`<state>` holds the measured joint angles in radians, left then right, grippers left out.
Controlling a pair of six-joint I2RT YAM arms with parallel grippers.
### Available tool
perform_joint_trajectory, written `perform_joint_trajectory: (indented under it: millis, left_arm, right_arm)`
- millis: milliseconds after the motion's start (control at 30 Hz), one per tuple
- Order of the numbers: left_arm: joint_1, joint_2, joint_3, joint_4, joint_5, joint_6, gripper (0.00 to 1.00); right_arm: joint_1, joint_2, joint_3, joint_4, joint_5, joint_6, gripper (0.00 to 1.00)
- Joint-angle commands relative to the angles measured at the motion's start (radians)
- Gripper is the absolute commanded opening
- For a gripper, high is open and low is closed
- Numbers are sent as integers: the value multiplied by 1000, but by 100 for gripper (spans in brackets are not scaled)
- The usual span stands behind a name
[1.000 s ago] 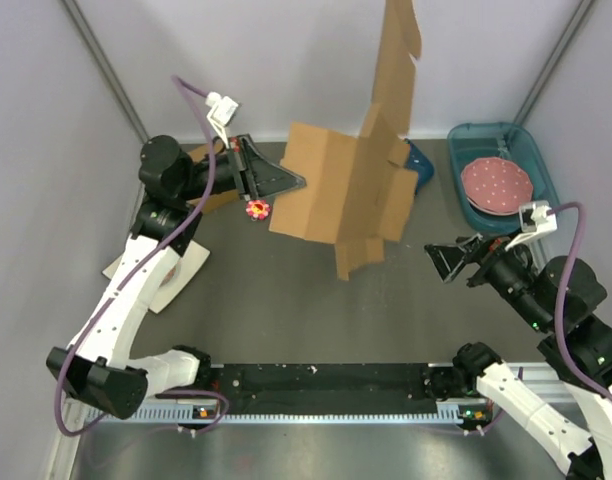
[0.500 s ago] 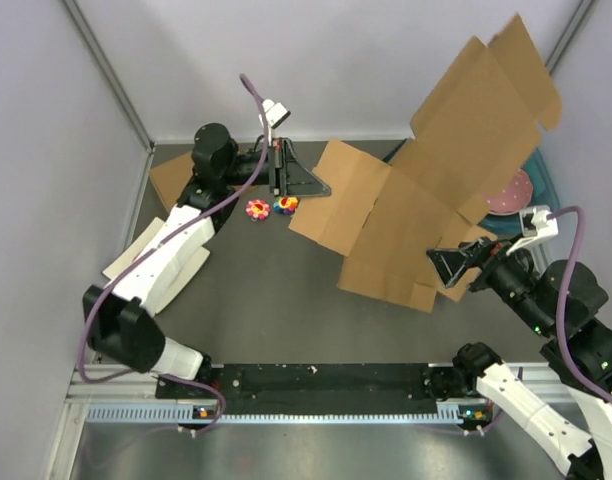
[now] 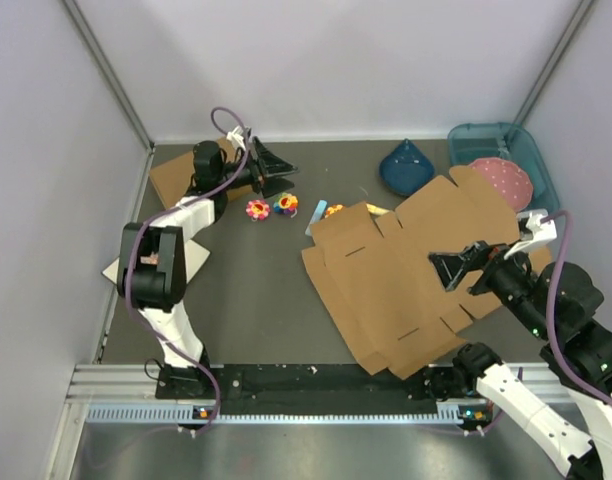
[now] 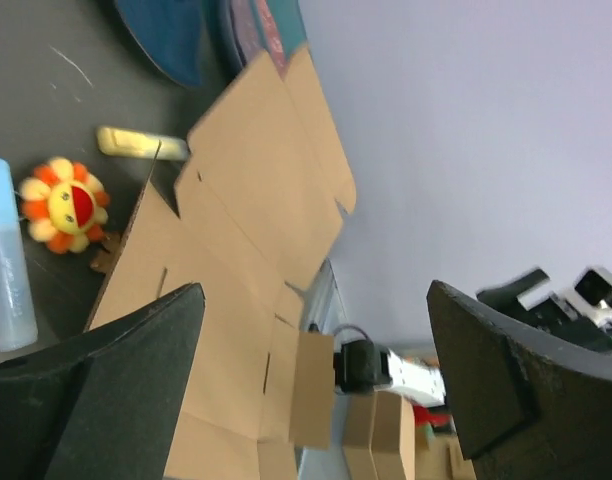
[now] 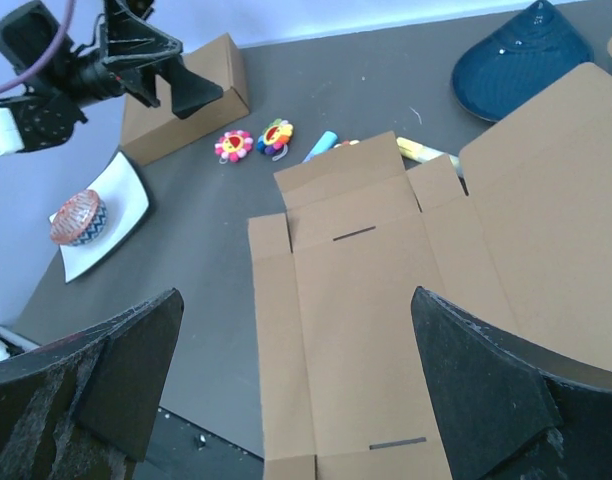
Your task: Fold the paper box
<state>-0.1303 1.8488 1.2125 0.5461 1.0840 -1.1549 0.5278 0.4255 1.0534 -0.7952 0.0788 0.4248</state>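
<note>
The paper box [image 3: 406,280] lies as a flat brown die-cut sheet on the right half of the table, its slits and flaps showing in the right wrist view [image 5: 386,290]. My right gripper [image 3: 444,272] hovers open above the sheet's right part, with nothing between its fingers [image 5: 86,390]. My left gripper [image 3: 284,178] is at the back left, open and empty, well apart from the sheet. In the left wrist view the paper box [image 4: 246,230] lies beyond the spread fingers [image 4: 96,390].
A chunky brown cardboard box [image 3: 171,178] sits at the back left, with two flower toys [image 3: 258,209] beside it. A dark blue dish [image 3: 406,170] and a teal bin [image 3: 466,135] holding a pink plate stand at the back right. A white plate [image 5: 116,215] lies left.
The sheet, held upright by the left gripper a second ago, has swung right and dropped flat. The left gripper has opened and drawn back to the back left. The right arm stayed put.
</note>
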Motion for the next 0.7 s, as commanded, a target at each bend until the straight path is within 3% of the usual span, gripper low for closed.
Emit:
perform_joint_trajectory:
  millis: [0, 67, 100, 167, 200, 233, 333, 367, 400, 500, 667]
  left_arm:
    - [-63, -225, 5, -271, -260, 334, 99]
    - [-129, -310, -7, -494, -483, 498, 99]
    - [-214, -395, -37, -620, -803, 565, 99]
    - [-284, -480, -129, -631, -1049, 506, 99]
    - [-291, -549, -274, -618, -1134, 345, 99]
    - [-282, -577, -344, -577, -1130, 257, 99]
    - [-238, -649, -606, -400, -902, 137, 99]
    - [-264, -675, -661, -358, -917, 109, 98]
    - [-357, -748, -707, -329, -967, 84, 96]
    - [-582, -832, -760, -386, -1226, 73, 96]
    - [-716, -748, -746, -439, -1326, -9, 95]
  right_arm:
    - [0, 21, -18, 2, 35, -30, 98]
    - [1, 32, -30, 8, 45, -34, 98]
    - [0, 42, -35, 11, 47, -35, 98]
    - [0, 47, -55, 24, 59, -34, 98]
    - [1, 53, -61, 31, 62, -29, 98]
    - [0, 53, -69, 43, 65, -24, 98]
    - [0, 59, -92, 68, 56, -15, 98]
    - [1, 59, -101, 71, 47, -11, 98]
    - [0, 61, -104, 74, 45, -8, 98]
    - [1, 65, -122, 88, 41, 6, 98]
    - [1, 81, -142, 114, 16, 31, 98]
